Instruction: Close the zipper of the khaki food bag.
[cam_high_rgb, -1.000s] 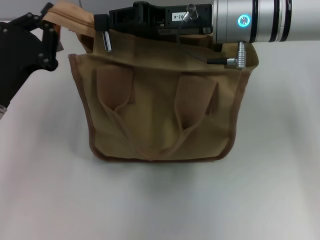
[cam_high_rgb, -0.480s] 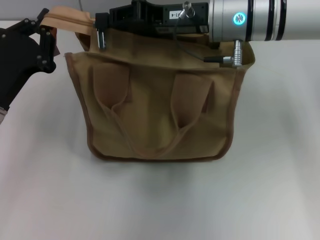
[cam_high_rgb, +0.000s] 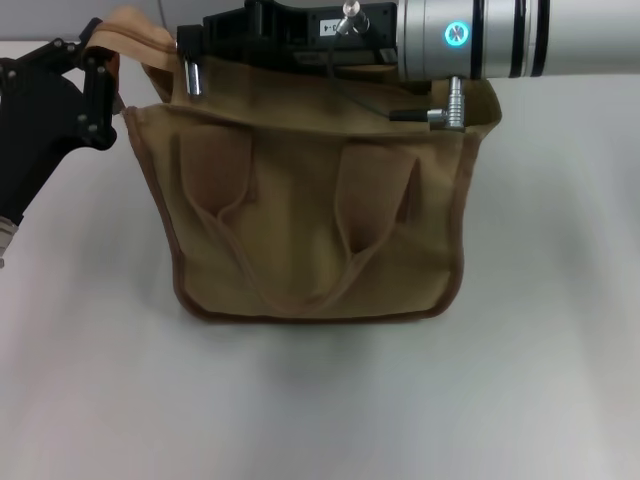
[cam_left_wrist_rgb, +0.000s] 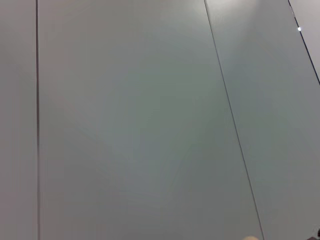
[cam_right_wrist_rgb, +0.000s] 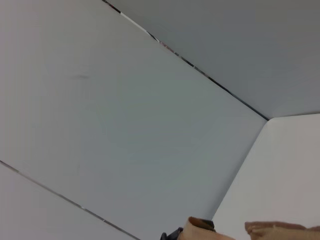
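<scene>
- Your right claw (cam_high_rgb: 192, 62) reaches in from 3 o'clock along the top edge of the bag (cam_high_rgb: 310, 220), ending near the bag's 11 o'clock corner. A small silver piece hangs at its tip; it may be the pull of the zipper (cam_high_rgb: 190, 78), but you cannot tell whether the claw is clamped on it, together or apart.
- Your left claw (cam_high_rgb: 95, 70) sits at 10 o'clock, pressed against the tan strap end (cam_high_rgb: 130, 25) sticking out of that same corner. It looks pinched on the strap, yet the fingers are not plain enough to be sure.
- The two claws are close together. If the right one travels further toward 9 o'clock, it could strike the left one.
- If the left claw's hold on the strap is weak, the corner would follow the pull and the slider would stall instead of running.
- The bag stands upright on the counter (cam_high_rgb: 320, 400), soft and unweighted. A sideways tug could drag or tip it.
- The right arm (cam_high_rgb: 500, 35) and its cable plug (cam_high_rgb: 440, 112) lie across the bag's top edge; the plug could snag the cloth.
- Most of the zipper track is hidden behind the arm, so you cannot judge how much remains unclosed. Neither wrist view shows it, mostly wall panels.
</scene>
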